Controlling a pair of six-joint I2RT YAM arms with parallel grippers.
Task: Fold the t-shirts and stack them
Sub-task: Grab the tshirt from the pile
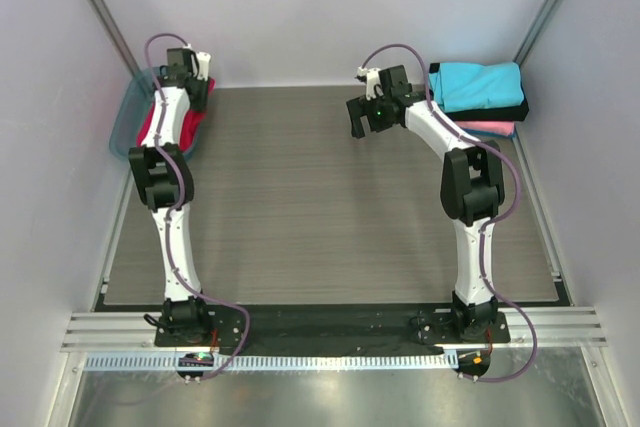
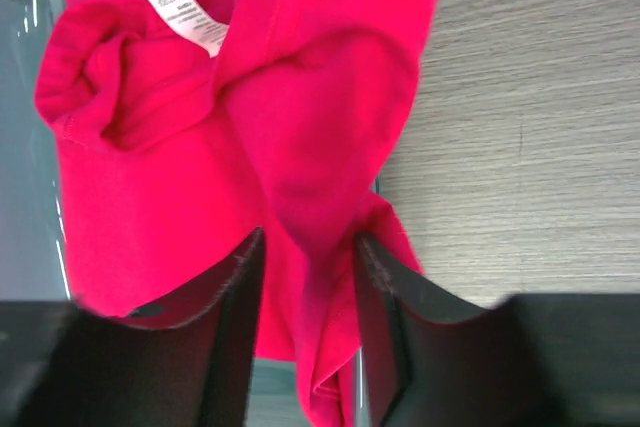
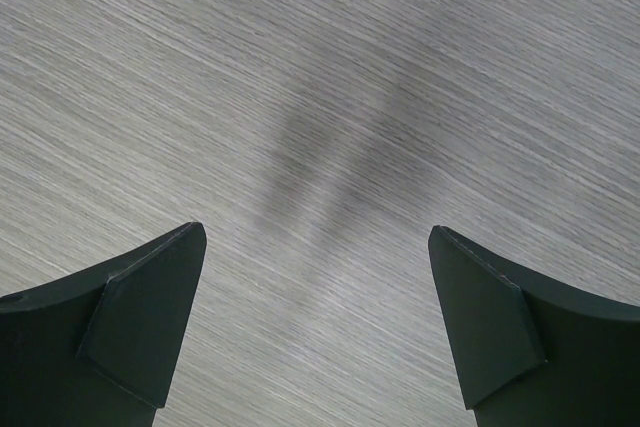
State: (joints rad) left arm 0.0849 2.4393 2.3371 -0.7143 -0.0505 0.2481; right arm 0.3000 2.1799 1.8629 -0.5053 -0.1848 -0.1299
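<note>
A bright red t-shirt [image 2: 180, 157] lies crumpled in the teal bin [image 1: 122, 125] at the back left, spilling over its rim onto the table; its white label [image 2: 187, 15] shows. My left gripper [image 2: 308, 247] reaches down onto it with the jaws partly apart and a raised fold of red cloth between the fingers; from above, the left gripper [image 1: 188, 72] sits over the red t-shirt [image 1: 150, 127]. At the back right is a stack of folded t-shirts: cyan [image 1: 475, 85] on black [image 1: 503, 112] on pink [image 1: 490, 129]. My right gripper [image 3: 318, 237] hangs wide open over bare table, holding nothing.
The bin's translucent wall [image 2: 25, 147] runs along the left of the red cloth. Grey walls enclose the wood-grain table [image 1: 300, 207] on three sides. The right gripper [image 1: 365, 115] hovers left of the folded stack.
</note>
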